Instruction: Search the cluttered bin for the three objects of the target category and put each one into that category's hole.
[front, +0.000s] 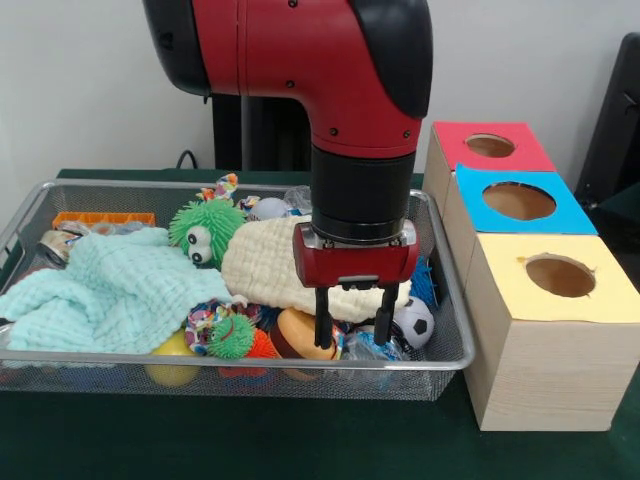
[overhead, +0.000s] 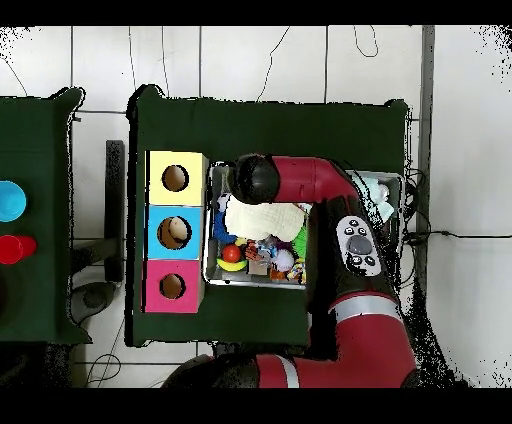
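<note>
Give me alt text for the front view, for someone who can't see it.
A red and black robot arm lowers its open gripper into a wire mesh bin crammed with toys, a cream cloth and a mint cloth. Right of the bin stand three wooden boxes, topped red, blue and yellow, each with a round hole.

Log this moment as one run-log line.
arm: over bin's box-side end | tool: open, fingers down among toys in wire bin | held: nothing visible | nearest: soccer ball, cream cloth | boxes: yellow-top box nearest camera
</note>
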